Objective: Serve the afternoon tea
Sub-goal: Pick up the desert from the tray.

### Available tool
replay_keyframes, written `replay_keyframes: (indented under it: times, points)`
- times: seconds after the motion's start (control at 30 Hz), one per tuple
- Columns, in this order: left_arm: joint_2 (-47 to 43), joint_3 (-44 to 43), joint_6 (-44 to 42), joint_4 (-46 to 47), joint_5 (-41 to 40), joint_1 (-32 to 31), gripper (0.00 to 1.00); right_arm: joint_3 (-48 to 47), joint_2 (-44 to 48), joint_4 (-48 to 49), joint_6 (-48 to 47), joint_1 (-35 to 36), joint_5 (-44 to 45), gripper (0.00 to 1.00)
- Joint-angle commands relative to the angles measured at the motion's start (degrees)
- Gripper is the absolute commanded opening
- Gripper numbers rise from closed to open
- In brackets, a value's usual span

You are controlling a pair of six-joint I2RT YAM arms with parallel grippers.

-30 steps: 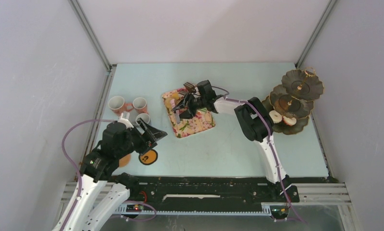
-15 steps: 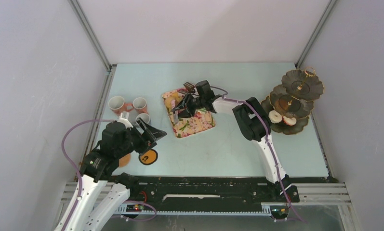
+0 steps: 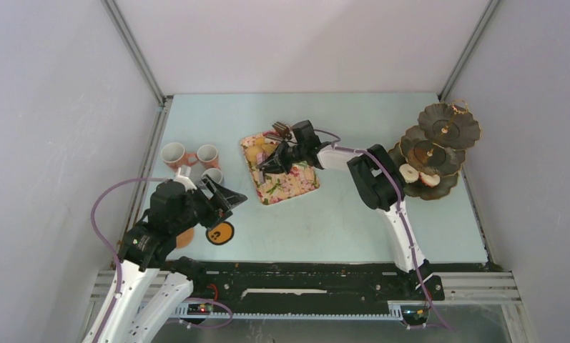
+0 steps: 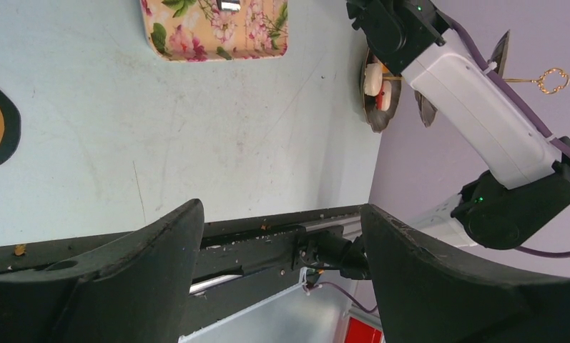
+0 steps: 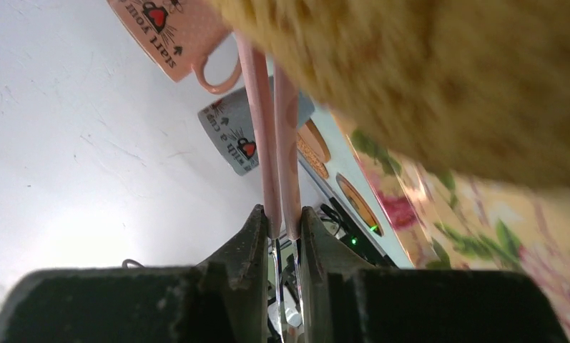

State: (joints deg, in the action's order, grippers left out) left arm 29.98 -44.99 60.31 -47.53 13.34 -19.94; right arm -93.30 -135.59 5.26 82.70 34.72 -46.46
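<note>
you're early on: just two treats [image 3: 409, 173] sit on the stand's [image 3: 448, 126] bottom tier, the rest on the floral tray [image 3: 290, 186]. your right gripper [image 5: 278, 214] is pinching the pink tongs [image 5: 276, 136] over it, left gripper [image 4: 280, 211] hangs spread near a coaster [image 3: 220, 233], mugs [image 3: 208, 154] bunched on the counter [image 3: 339, 229]

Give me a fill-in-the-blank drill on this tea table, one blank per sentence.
The right gripper is shut on the pink ____.
The left gripper is ____ and holds nothing.
The sweets on the three-tier stand lie only on its ____ tier.
Beside the two pink mugs stands one ____ mug.
Missing words: tongs; open; bottom; grey.
</note>
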Motion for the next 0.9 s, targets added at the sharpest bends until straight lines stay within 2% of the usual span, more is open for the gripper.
replay_keyframes:
  times: [0.0,0.17,0.37,0.67,0.77,0.87]
  points:
    - [0.0,0.0,-1.6,2.3,1.6,0.6,0.85,5.8,9.5,1.1,-0.8,0.3,-0.8,0.09]
    - [0.7,0.6,-1.5,4.3,2.7,0.7,0.85,14.2,15.4,1.6,-2.5,0.7,-1.8,0.07]
    - [1.2,1.2,-1.6,5.8,3.8,0.8,0.85,15.6,20.7,-6.2,-10.0,2.3,-4.8,0.03]
    - [0.7,1.4,-3.4,5.9,5.2,0.8,0.85,17.9,33.3,-31.1,-29.4,2.8,-1.9,0.00]
    - [0.5,1.2,-4.6,5.8,5.6,0.8,0.85,18.9,39.6,-42.1,-36.5,2.6,5.0,0.00]
    - [0.6,1.4,-5.8,6.1,6.3,0.8,0.85,23.2,48.2,-48.2,-40.5,1.5,11.3,0.00]
